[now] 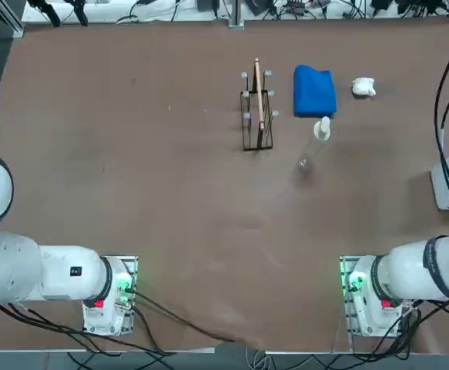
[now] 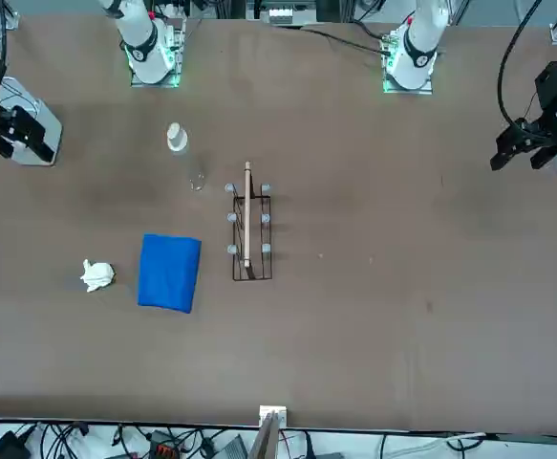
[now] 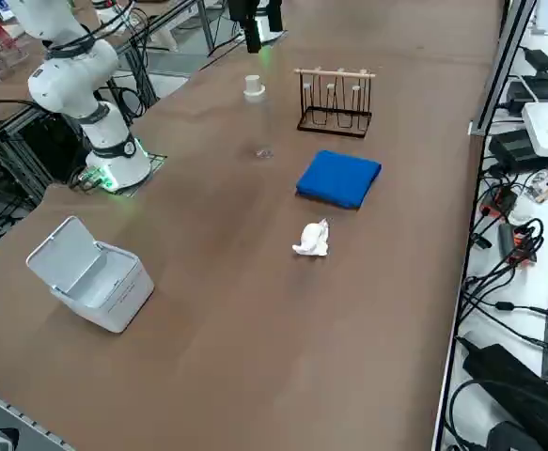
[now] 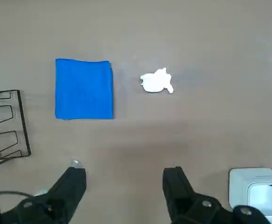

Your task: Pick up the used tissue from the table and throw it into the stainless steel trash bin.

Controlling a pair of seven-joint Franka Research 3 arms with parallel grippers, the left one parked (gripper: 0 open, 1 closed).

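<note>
Overhead, front, side and wrist views share the table (image 1: 170, 200).

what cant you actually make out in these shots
- Trash bin: its inside; the raised lid and the angle hide it in the right side view, and the top view's edge cuts it off.
- Right hand: open above the table; the wrist view's edge cuts off its upper part.
- Bottle: contents too small to tell.
</note>
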